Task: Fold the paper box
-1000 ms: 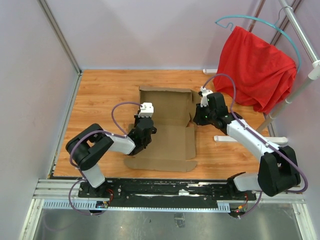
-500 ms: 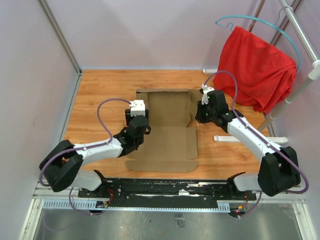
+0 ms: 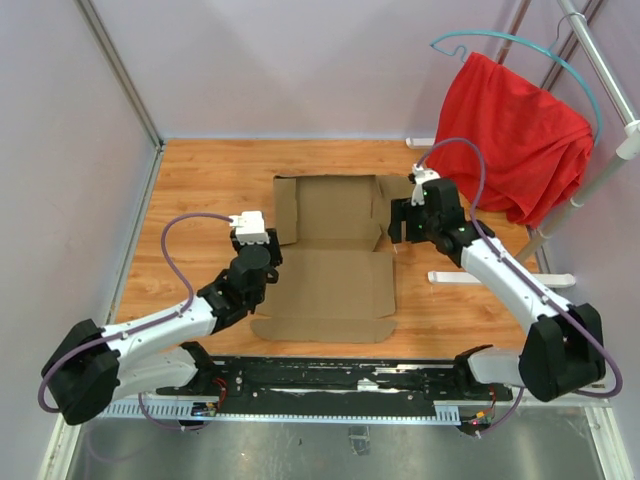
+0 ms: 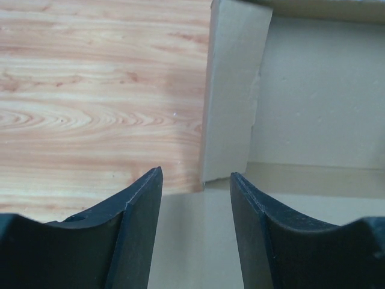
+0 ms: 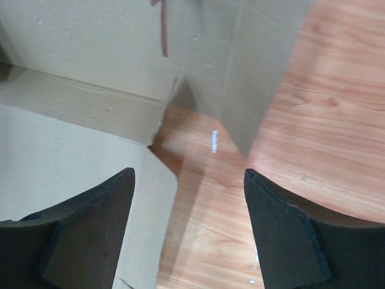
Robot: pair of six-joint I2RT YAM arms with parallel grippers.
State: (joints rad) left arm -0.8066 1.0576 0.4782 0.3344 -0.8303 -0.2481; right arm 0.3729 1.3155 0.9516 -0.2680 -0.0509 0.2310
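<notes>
Top external view: the plain brown die-cut cardboard paper box (image 3: 335, 270) lies in the middle of the light wooden table (image 3: 200, 190), with its near panels flat and its two far side flaps raised. Since a second ago the left gripper (image 3: 266, 250) has let go and backed off to the sheet's left edge, its jaws now parted on nothing. The right gripper (image 3: 399, 228), nearly clenched at the right flap before, has also spread its jaws and sits empty just beside that flap.
</notes>
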